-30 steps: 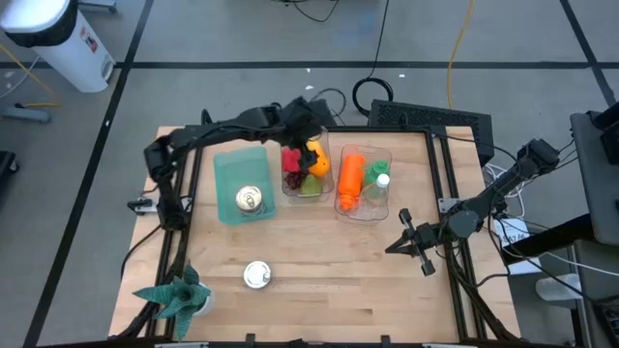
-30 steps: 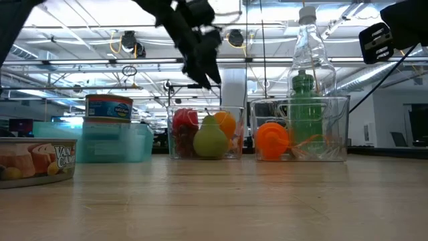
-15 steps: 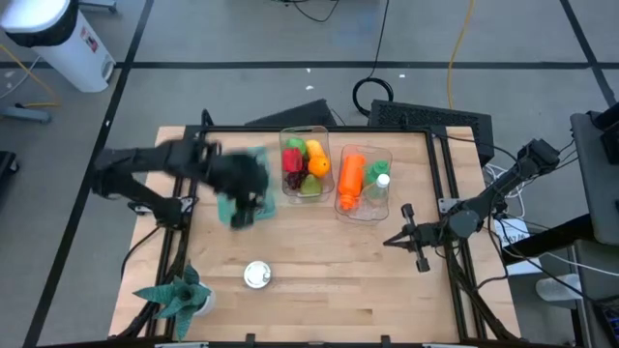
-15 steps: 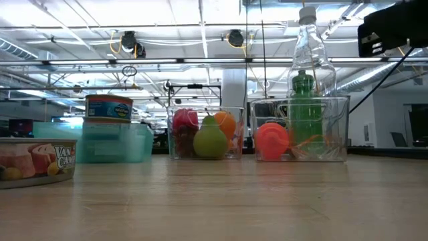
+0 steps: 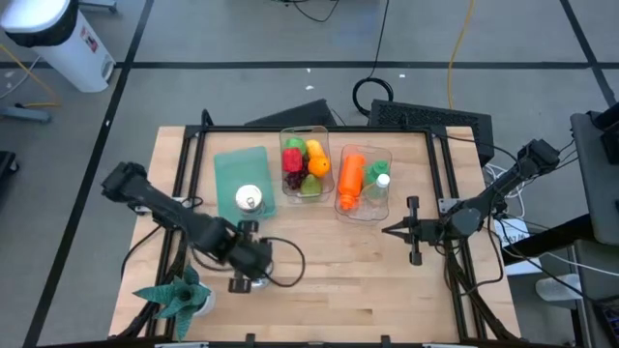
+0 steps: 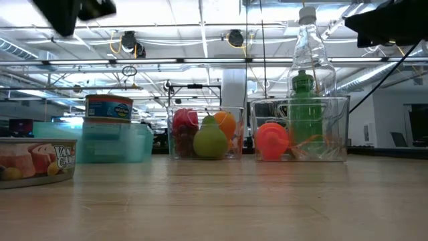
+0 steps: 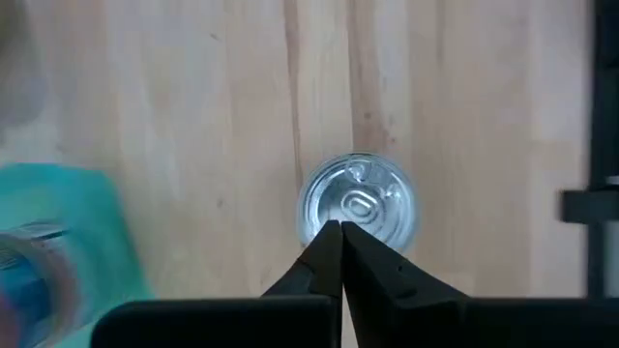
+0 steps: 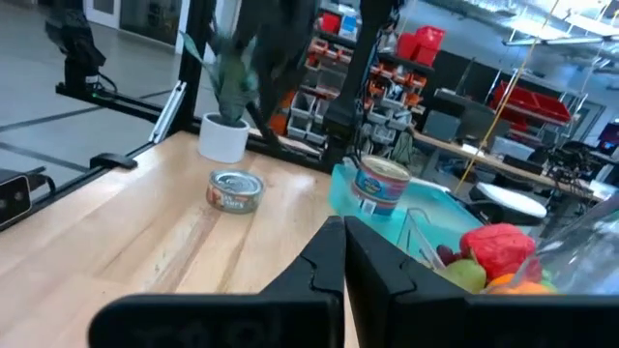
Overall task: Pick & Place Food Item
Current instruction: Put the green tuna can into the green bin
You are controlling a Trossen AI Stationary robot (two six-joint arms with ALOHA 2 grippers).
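A flat silver-topped can stands on its base on the wooden table near the near-left corner. It also shows in the low view as the flat can. My left gripper is shut and points down over it. In the low view nothing touches the can, and my left arm is high above it. A blue-labelled can stands on a teal container. My right gripper is shut, holds nothing and stays at the right, pointing level toward the left.
A clear bin of fruit and a clear bin with an orange and a green bottle stand at the far middle. A small potted plant sits at the near-left corner. Bare wood lies between the flat can and my right gripper.
My left gripper has swung from above the fruit bin, across the teal container, toward the table's near edge. It now hangs over the flat can. My right gripper has rolled a little about its own line without leaving its place. No object has moved.
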